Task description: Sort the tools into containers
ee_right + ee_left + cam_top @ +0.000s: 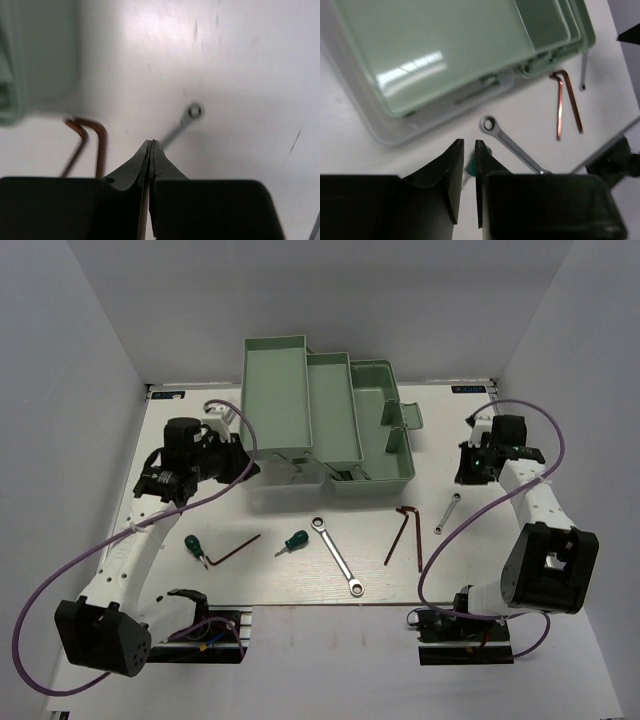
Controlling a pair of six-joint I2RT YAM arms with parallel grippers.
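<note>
The pale green toolbox (380, 440) stands open at the back, with its trays (275, 390) stepped out to the left. On the table in front lie two green-handled screwdrivers (193, 547) (293, 541), one hex key (235, 548), the long wrench (337, 556), two more hex keys (405, 530) and the short wrench (447, 512). My left gripper (245, 468) hovers by the toolbox's front left, its jaws nearly closed with a narrow gap and nothing between them (468, 146). My right gripper (468, 465) is shut and empty (151, 142), above the short wrench (187, 120).
White walls enclose the table on the left, back and right. A translucent plastic bin stands under the trays' front edge. Purple cables loop from both arms. In the left wrist view the long wrench (512, 147) and hex keys (567, 102) lie ahead.
</note>
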